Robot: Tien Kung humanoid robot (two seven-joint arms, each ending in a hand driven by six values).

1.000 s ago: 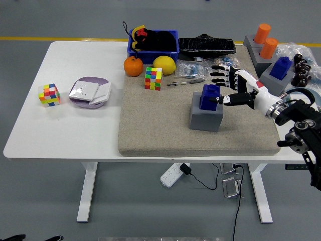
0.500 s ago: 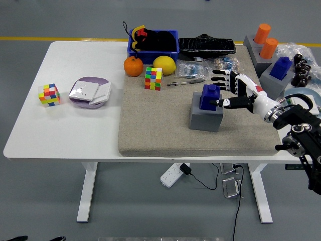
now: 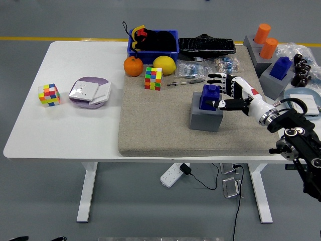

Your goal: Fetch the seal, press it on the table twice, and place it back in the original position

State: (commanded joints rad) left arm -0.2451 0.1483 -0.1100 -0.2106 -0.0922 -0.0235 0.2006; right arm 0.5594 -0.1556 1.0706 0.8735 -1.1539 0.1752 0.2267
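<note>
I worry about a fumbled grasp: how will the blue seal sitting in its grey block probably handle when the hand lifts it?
The blue seal looks like a rigid, blocky piece, so it probably won't flex. Its narrow top knob offers little grip and may slip from the right hand. The grey block might lift along if the fit is snug.

Right arm point(image 3: 301, 145) runs off the picture's right edge, its upper part unseen. The blue seal point(image 3: 209, 96) sits sunk in its grey block point(image 3: 206, 116); its lower end is hidden inside. Whether the right hand point(image 3: 228, 93) touches the seal cannot be told. The blue bin point(image 3: 152, 50) holds dark contents too murky to identify. Clear plastic bags point(image 3: 306, 52) at the counter's point(image 3: 75, 130) far right are cut by the edge.
</note>
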